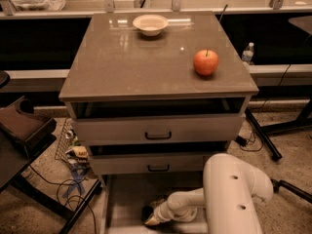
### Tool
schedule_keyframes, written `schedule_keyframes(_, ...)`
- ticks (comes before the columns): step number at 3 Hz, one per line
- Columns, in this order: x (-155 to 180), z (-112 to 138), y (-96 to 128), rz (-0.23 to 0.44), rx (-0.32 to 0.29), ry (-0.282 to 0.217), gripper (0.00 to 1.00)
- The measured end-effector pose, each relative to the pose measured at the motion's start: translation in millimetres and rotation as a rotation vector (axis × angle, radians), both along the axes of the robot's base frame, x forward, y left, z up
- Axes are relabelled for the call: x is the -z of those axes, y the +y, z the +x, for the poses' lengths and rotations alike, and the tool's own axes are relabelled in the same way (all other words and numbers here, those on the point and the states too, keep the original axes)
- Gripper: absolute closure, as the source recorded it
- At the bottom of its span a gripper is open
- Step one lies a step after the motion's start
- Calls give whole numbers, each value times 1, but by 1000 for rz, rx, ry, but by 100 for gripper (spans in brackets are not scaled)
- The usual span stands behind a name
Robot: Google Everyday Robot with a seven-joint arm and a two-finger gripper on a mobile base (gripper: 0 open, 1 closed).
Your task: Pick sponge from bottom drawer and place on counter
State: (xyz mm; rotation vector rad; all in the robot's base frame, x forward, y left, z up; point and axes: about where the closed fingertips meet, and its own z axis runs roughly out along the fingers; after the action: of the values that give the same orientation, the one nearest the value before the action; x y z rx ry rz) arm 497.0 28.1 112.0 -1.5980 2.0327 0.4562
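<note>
gripper [151,220] low in bottom drawer [124,199], sponge [146,211] just left of it. counter [122,67] up behind it: bowl [150,24] at rear centre, apple [205,62] front-right.

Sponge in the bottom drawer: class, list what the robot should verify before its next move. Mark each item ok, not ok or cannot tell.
1. The bottom drawer is pulled open: ok.
2. The hand is down inside that drawer, right at the dark sponge: ok.
3. The sponge is firmly held: cannot tell.
4. The counter has room away from the white bowl and the red apple: ok.
5. The way up past the upper drawers is free: cannot tell.
</note>
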Motion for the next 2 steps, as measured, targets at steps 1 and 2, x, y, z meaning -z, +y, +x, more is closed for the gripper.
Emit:
schedule_keyframes(1, -25, 0, 6, -2, -27, -17, 100)
schedule_keyframes(2, -81, -4, 6, 37, -62, -46, 100)
